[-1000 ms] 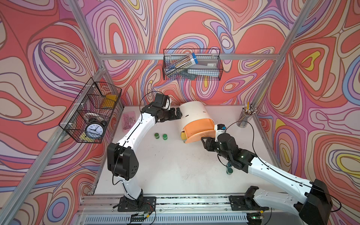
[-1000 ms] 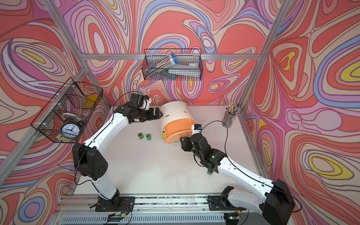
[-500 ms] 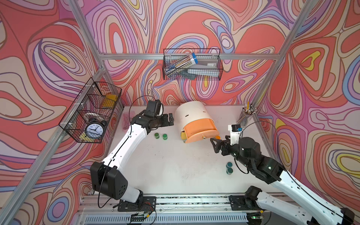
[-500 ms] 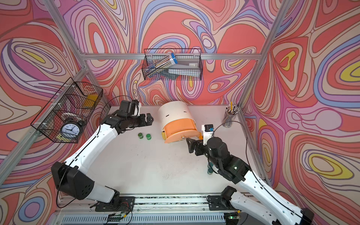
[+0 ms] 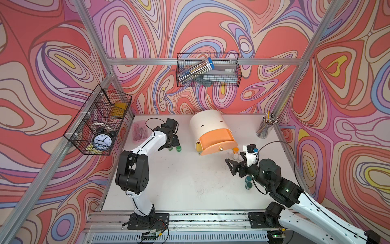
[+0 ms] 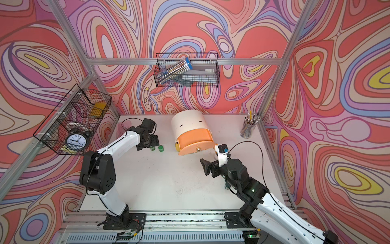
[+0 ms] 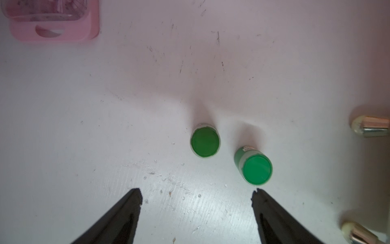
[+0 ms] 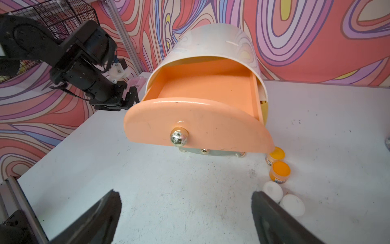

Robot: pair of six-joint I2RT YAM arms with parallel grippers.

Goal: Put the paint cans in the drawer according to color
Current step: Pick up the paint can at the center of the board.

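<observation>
The cream drawer chest [image 5: 207, 124] stands at the back middle, its peach top drawer [image 8: 202, 86] pulled out and empty. Two green paint cans [image 7: 205, 142] [image 7: 256, 170] stand left of the chest. My left gripper [image 7: 196, 196] hovers open just above and short of them, one fingertip [image 7: 257, 195] close to the nearer lid. My right gripper [image 8: 185, 198] is open in front of the drawer, holding nothing. Beside it stand two orange cans [image 8: 280, 170] [image 8: 277, 155] and two white cans [image 8: 272, 191] [image 8: 292, 205]. Two teal cans [image 5: 248, 179] sit by the right arm.
A clear cup of pencils [image 5: 264, 128] stands at the back right and a pink box [image 5: 140, 132] at the back left. Wire baskets hang on the back wall [image 5: 207, 69] and on the left wall [image 5: 99, 124], the latter holding a clock. The chest's gold feet [image 7: 371, 126] are near the green cans.
My right gripper opened off the drawer front and drew back toward the near right. My left arm swung away from the chest and came over the green cans, its jaws narrowing a little.
</observation>
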